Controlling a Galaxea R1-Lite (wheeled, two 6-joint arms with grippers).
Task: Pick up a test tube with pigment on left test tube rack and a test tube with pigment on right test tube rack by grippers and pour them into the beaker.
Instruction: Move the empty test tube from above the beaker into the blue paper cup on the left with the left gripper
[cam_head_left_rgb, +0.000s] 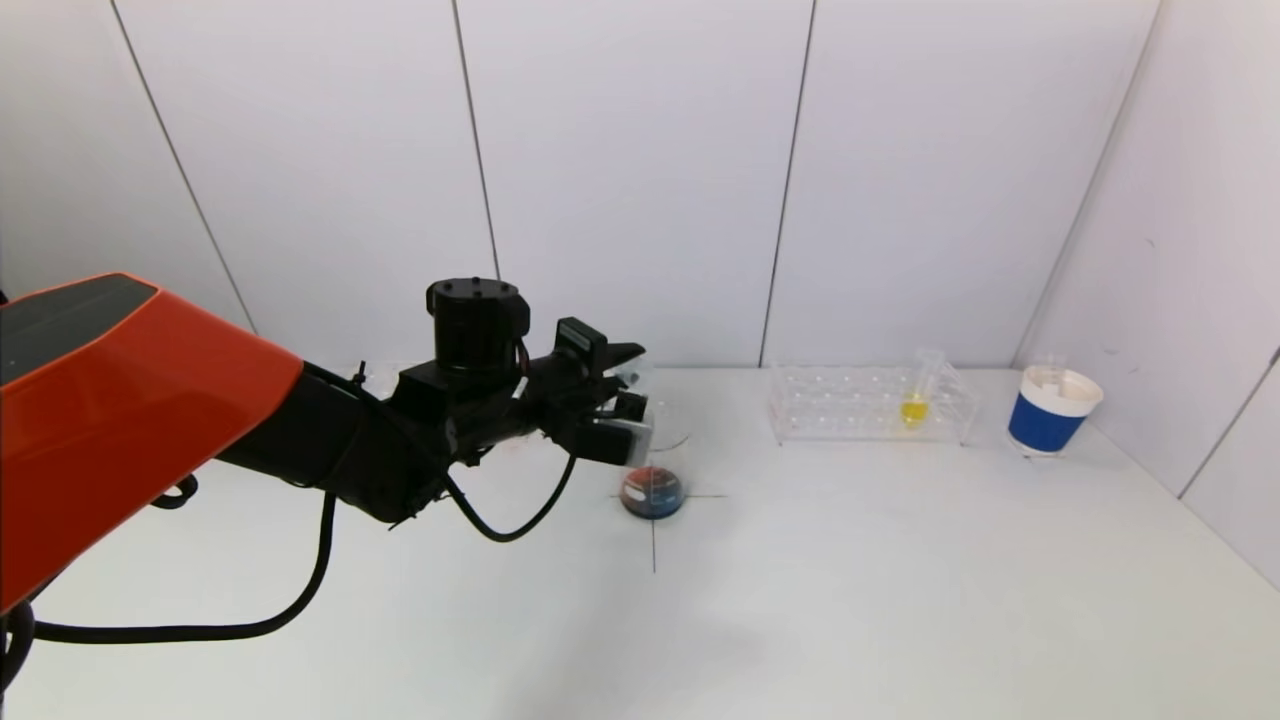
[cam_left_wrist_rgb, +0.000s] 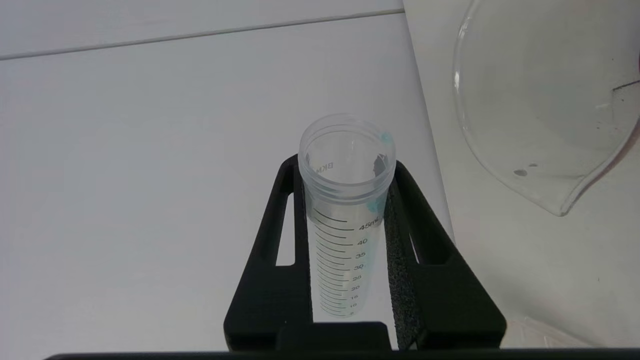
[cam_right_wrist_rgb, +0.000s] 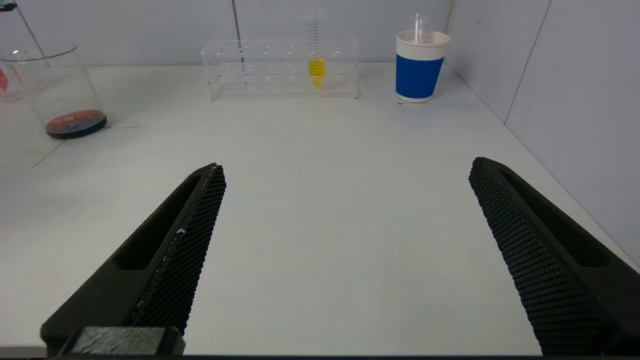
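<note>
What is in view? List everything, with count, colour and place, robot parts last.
beaker: one, clear, dark red-blue liquid at bottom, table centre.
graduated tube: one, clear, looks empty with blue traces at rim, held in the left hand.
tube rack: one, clear, back right of table.
yellow tube: one, yellow liquid, standing in the rack.
paper cup: one, blue and white, far right.
table: one, white.
left hand: black, shut on the tube, over the beaker.
right hand: black, open, above bare table.

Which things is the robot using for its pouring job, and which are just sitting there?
Using:
- clear graduated plastic test tube, clamped in left gripper
- clear glass beaker
- yellow-filled test tube in clear plastic rack
- open right gripper

Just sitting:
- blue-and-white paper cup
</note>
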